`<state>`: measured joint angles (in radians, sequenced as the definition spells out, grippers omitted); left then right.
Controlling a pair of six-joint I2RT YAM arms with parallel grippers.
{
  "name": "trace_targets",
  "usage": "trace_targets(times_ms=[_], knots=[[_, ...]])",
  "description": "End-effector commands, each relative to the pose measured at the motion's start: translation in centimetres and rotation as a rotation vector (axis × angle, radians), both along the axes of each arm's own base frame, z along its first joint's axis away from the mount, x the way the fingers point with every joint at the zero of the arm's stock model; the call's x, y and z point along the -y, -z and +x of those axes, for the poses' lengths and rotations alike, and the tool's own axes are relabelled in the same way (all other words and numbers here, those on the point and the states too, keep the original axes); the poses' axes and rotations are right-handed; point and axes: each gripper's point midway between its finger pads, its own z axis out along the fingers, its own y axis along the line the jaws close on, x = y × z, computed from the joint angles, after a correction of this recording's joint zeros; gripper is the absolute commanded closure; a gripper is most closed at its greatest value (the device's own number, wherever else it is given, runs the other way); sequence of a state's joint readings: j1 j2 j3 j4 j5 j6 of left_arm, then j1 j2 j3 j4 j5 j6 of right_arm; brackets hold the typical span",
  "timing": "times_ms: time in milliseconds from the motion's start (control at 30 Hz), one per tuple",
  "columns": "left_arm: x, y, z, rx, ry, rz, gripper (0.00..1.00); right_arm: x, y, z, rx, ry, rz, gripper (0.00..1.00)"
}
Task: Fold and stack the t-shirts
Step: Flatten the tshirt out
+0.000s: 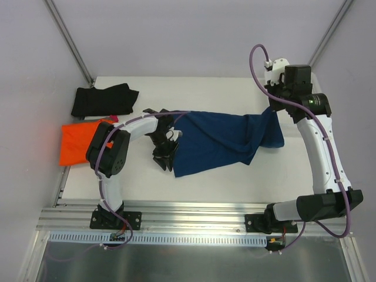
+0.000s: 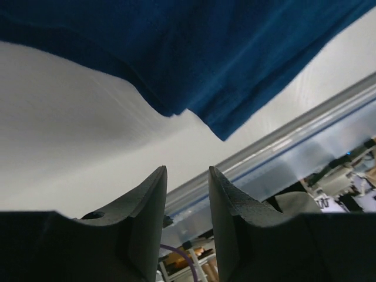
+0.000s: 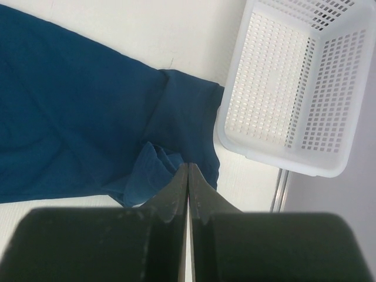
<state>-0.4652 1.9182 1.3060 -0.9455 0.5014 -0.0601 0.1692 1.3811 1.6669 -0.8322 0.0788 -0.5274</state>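
At the left gripper (image 2: 188, 175): jaws part open, nothing between them, tips just off the left edge of the navy t-shirt (image 1: 214, 138). It runs left to right across mid-table. Its right end is bunched in my right gripper (image 3: 187, 168), pinched shut on it. Orange t-shirt (image 1: 79, 142) and black t-shirt (image 1: 103, 100) lie further left, basket (image 3: 329, 100) right. Nothing blocks that edge, I judge.

left arm (image 1: 111, 189): white links, black joint housings
right arm (image 1: 318, 150): white links, black joint housings
cables (image 1: 252, 61): purple, running along each arm
bases (image 1: 114, 219): black bolted plates
jaws: dark grey tapered wedges
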Motion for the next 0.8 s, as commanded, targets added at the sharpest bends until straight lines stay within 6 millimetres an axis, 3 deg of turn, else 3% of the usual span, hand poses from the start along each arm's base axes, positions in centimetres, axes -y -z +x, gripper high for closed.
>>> trace_targets(times_ms=[0,67,167,300,567,767], knots=[[-1.4,1.7,1.4,0.11,0.074,0.09,0.65,-0.1,-2.1,0.8,0.073,0.0,0.003,0.99],[-1.2,2.2,1.6,0.124,0.09,0.105,0.66,-0.2,-2.0,0.8,0.072,-0.003,0.004,0.99],[-1.2,3.4,3.4,0.237,0.161,0.154,0.66,-0.1,-2.0,0.8,0.074,0.002,0.001,0.99],[0.9,2.6,4.6,0.334,0.222,0.156,0.67,0.0,-1.9,0.5,0.078,0.003,-0.003,0.99],[5.0,-1.1,2.8,0.464,0.324,0.095,0.69,0.5,-2.1,0.0,0.093,0.014,-0.016,0.99],[5.0,-1.4,1.5,0.469,0.351,0.087,0.7,0.5,-1.9,-0.2,0.092,0.01,-0.014,0.99]])
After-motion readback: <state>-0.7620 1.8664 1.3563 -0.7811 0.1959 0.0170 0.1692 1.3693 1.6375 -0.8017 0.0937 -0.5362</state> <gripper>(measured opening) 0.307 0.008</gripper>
